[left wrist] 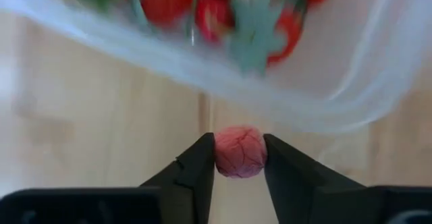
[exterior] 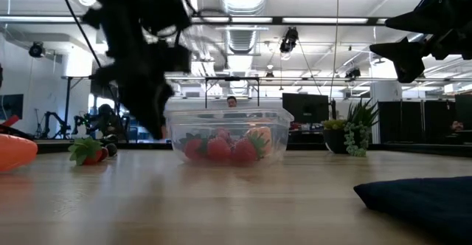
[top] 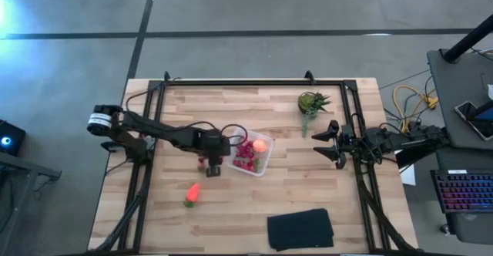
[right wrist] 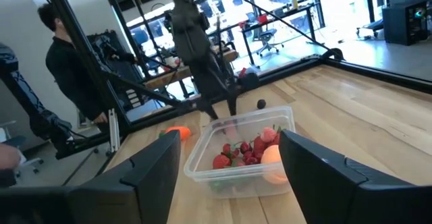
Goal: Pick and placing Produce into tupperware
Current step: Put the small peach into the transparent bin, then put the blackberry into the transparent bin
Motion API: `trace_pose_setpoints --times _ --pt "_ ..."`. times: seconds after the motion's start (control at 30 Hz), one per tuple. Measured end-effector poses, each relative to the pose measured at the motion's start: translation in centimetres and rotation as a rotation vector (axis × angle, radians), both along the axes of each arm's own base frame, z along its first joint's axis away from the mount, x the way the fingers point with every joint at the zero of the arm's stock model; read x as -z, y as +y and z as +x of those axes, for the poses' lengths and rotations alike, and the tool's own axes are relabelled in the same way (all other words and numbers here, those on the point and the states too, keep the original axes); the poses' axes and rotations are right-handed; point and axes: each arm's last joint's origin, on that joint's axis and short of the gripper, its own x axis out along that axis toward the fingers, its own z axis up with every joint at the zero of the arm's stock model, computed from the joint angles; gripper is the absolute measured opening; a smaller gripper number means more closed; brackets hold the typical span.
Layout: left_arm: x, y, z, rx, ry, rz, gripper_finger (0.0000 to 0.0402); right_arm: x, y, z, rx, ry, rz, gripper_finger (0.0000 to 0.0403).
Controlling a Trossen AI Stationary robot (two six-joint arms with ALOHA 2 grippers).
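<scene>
Wooden table (top: pixel 254 210), mid-area: tupperware (top: pixel 253 155), clear, holding many red berries (top: pixel 245 157) and one round orange-red fruit (top: pixel 260 145). Left gripper (left wrist: pixel 238 158): beside the tupperware's left wall, low over the tabletop, fingers (left wrist: pixel 199 163) clamped on a single pink-red berry (left wrist: pixel 239 151) just outside the box. Carrot-like piece (top: pixel 191 193), orange with green end: lying on the table toward the front-left corner, apart from the box. Right gripper (top: pixel 326 143): near the right edge, raised, fingers spread apart, holding nothing. Spiky green plant (top: pixel 312 102): toward the far-right corner. Black cloth (top: pixel 300 230): at the front edge, right of centre
</scene>
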Motion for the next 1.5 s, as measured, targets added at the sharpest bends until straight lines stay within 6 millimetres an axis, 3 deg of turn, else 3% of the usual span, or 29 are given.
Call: trace_pose_setpoints --times 0.23,0.33,0.5,0.77,1.03,1.23,1.37,1.5 --pt "-5.2 0.5 1.1 -0.066 -0.170 0.160 0.0094 0.0 0.0 0.0 0.000 0.000 0.000 0.0244" --pt "-6.6 0.6 1.5 -0.020 -0.205 0.235 0.0093 0.0 0.0 0.0 0.000 0.000 0.000 0.0247" --pt "-6.8 0.5 2.2 0.052 -0.215 0.268 0.0093 0.0 0.0 0.0 0.000 -0.001 0.000 0.0243" --pt "-5.0 1.2 4.3 0.137 -0.256 0.155 0.0095 0.0 0.0 0.0 0.000 -0.001 0.000 0.0246" --pt "-4.8 1.2 5.2 0.127 -0.316 0.164 0.0170 0.0 0.0 0.0 0.000 0.000 0.000 0.0242" --pt "-5.0 1.5 4.3 0.058 -0.260 0.226 0.0235 0.0 0.0 0.0 0.000 0.000 0.000 0.0246" --pt "-5.0 2.1 2.1 -0.007 -0.010 0.344 0.0247 0.0 0.0 0.0 0.000 -0.001 0.000 0.0246" --pt "-4.4 3.5 -0.8 -0.163 0.229 0.285 0.0248 0.0 0.0 0.0 0.000 0.000 0.000 0.0242"
